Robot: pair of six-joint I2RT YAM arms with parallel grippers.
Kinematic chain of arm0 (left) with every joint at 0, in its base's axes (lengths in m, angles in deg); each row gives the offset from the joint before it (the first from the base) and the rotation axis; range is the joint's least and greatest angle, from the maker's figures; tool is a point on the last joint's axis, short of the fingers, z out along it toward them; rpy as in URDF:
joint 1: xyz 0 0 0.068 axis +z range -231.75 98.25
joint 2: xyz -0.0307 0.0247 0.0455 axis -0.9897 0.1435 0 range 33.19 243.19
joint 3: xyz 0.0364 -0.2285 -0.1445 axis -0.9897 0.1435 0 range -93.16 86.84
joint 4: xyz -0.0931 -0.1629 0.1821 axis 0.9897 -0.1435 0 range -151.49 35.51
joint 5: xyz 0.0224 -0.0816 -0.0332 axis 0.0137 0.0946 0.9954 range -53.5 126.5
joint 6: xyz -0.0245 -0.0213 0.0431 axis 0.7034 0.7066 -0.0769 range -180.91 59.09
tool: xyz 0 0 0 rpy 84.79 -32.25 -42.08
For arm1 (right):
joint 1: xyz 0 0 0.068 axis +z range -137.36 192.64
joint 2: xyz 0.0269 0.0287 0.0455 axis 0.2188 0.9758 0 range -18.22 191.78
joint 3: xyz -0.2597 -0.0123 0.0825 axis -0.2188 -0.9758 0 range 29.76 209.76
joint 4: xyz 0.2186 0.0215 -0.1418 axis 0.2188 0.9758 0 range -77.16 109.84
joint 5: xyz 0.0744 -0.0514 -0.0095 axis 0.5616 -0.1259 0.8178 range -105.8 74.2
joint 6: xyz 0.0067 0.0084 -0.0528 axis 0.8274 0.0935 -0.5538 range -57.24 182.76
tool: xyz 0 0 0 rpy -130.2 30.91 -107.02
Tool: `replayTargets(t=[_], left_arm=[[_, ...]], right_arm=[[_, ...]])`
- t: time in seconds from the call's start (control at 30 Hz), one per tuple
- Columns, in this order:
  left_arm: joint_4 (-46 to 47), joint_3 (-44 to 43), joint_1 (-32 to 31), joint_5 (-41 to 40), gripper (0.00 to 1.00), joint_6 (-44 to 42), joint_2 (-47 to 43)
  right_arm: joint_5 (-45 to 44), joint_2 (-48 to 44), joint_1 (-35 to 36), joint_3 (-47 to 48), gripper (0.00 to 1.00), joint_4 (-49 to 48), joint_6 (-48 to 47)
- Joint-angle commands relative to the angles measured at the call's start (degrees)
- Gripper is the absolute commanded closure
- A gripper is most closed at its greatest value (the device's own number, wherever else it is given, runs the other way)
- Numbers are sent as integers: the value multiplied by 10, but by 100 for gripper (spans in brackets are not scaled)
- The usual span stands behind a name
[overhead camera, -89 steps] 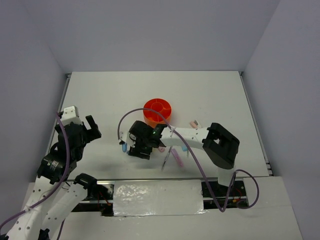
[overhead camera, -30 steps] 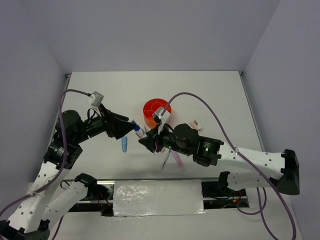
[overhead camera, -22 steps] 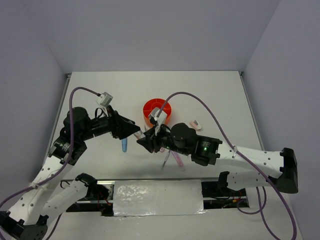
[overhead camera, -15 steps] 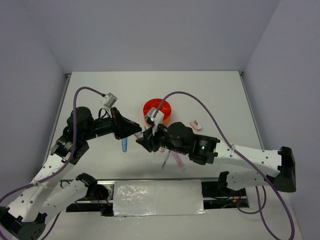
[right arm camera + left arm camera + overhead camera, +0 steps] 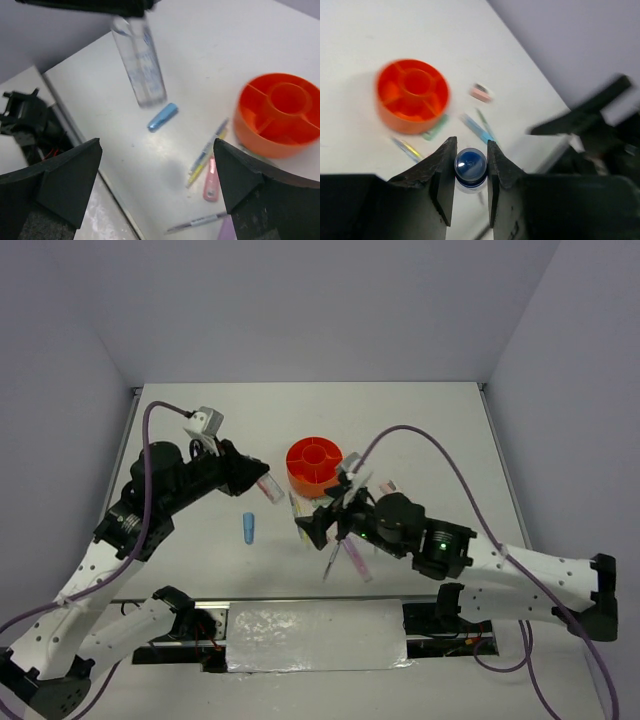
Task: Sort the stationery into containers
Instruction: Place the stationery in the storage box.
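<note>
The orange organiser (image 5: 315, 462) is standing at the centre of the white bench (image 5: 420, 420), and its round middle well and the sections around it are showing only bare orange floor. The left jaws are gripping a clear marker with a blue cap (image 5: 471, 167) above the bench, left of the organiser, while the right jaws are standing wide apart, holding nothing, just below it. A blue marker (image 5: 249, 528), thin pens (image 5: 207, 152) and a pink marker (image 5: 210, 186) are lying on the bench below it.
</note>
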Motion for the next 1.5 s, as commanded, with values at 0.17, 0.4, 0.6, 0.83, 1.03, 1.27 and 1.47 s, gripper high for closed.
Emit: replayTargets(t=[0.17, 0.4, 0.6, 0.83, 1.03, 1.27, 1.47], left_arm=[[198, -8, 0, -337, 100, -43, 129], [358, -44, 0, -268, 100, -93, 281], [380, -82, 0, -254, 100, -113, 366], [373, -116, 0, -224, 100, -97, 429], [380, -107, 0, -213, 100, -100, 452], [374, -105, 0, -209, 89, -98, 467], [365, -101, 0, -222, 86, -95, 480]], right_arm=[[-130, -258, -12, -106, 0, 59, 84], [-114, -321, -11, -92, 0, 159, 109], [-101, -357, -12, -98, 0, 173, 119], [-103, -355, -11, -108, 0, 162, 125], [-103, -328, -11, -103, 0, 157, 128], [-88, -302, -11, -104, 0, 140, 126], [-85, -305, -11, -107, 0, 137, 126]])
